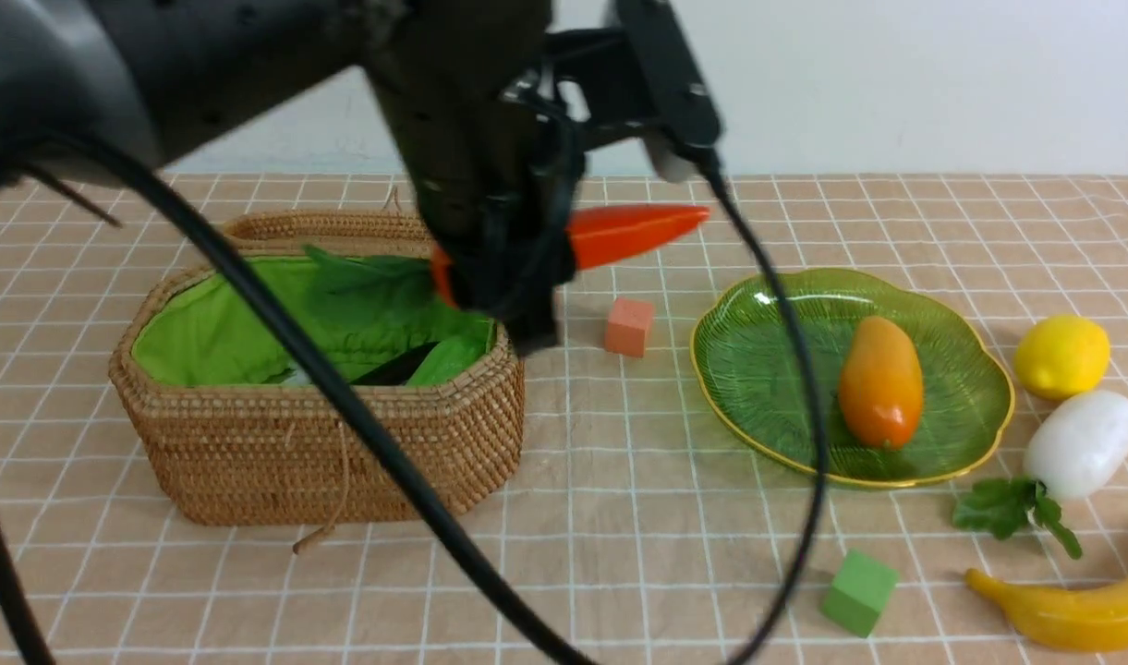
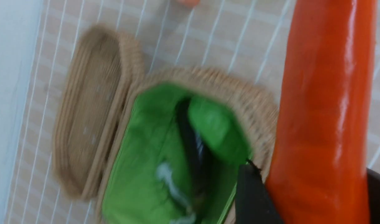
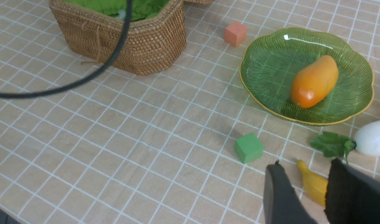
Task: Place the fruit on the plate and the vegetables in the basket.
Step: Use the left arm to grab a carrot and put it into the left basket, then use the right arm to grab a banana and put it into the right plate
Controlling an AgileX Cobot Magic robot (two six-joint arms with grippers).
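Left hand around one carrot

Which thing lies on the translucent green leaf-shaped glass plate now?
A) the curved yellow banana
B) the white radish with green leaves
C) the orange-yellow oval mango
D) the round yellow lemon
C: the orange-yellow oval mango lies alone inside the translucent green glass plate, in both the front and right wrist views.

Left arm is hiding the middle of the carrot. Frame edge is cutting off the banana. Blur is smearing the basket contents (dark and white shapes, unidentifiable) in left wrist view.
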